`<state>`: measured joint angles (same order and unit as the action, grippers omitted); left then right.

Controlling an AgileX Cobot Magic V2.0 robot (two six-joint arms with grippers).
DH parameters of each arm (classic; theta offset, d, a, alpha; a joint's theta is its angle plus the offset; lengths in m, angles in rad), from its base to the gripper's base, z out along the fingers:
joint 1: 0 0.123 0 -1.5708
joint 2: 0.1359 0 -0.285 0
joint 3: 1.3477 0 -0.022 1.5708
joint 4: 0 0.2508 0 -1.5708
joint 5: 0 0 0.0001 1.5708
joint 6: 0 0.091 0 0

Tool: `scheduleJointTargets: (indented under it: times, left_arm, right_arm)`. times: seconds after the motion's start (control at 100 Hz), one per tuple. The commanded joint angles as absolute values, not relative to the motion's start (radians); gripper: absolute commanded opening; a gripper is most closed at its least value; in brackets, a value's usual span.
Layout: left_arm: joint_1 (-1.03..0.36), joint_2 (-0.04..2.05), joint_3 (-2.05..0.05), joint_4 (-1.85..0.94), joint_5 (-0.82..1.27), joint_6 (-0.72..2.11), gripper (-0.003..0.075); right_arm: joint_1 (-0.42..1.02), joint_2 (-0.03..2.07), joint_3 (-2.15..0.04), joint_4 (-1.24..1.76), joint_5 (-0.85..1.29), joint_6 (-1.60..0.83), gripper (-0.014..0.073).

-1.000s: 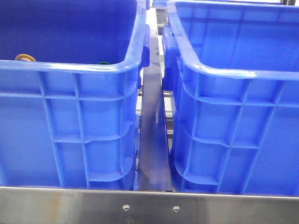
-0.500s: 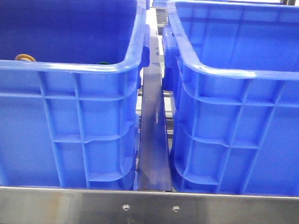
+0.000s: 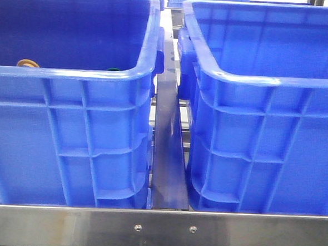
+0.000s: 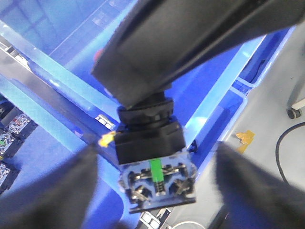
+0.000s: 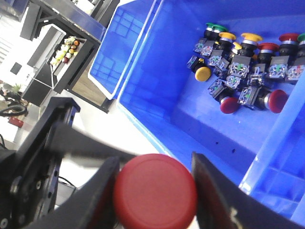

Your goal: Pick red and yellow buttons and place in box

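Observation:
My right gripper (image 5: 157,195) is shut on a dark red button (image 5: 153,183) by its round cap, held above the rim of a blue crate (image 5: 157,90). That crate holds several red, yellow and green buttons, among them a yellow button (image 5: 203,73). In the left wrist view the held button's black body and grey contact block (image 4: 157,179) hang below the right gripper's black fingers (image 4: 190,47). My left gripper (image 4: 155,198) is open, its blurred fingers wide on either side of that block, not touching it. Neither gripper shows in the front view.
Two deep blue crates stand side by side, the left crate (image 3: 69,123) and the right crate (image 3: 263,134), with a metal rail (image 3: 167,156) between them. A yellow top (image 3: 27,63) and a green top (image 3: 112,69) peek over the left crate's rim. Grey floor with a cable (image 4: 286,143) lies beside the crates.

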<state>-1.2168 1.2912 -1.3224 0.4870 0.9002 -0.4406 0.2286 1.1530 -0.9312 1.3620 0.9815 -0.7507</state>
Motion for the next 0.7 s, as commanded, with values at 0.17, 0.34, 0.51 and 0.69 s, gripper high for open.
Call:
scheduleJointTargets:
  times: [0.17, 0.34, 0.51, 0.69]
  left_arm:
    - [-1.219, 1.257, -1.348, 0.588, 0.864, -0.537, 0.0588]
    - [-1.161, 1.254, -1.346, 0.614, 0.885, -0.584, 0.0588]
    - [-1.017, 1.235, -1.304, 0.581, 0.853, -0.601, 0.0588]
    - [-0.815, 1.172, -1.204, 0.509, 0.784, -0.601, 0.0588]
  right_arm:
    - [0.224, 1.134, -0.98, 1.43, 0.858, -0.865, 0.0226]
    - [0.224, 1.125, -0.985, 1.404, 0.704, -0.919, 0.0226]
    - [0.224, 1.122, -0.985, 1.321, 0.588, -0.922, 0.0226]
    - [0.224, 1.122, -0.985, 1.265, 0.531, -0.922, 0.0226]
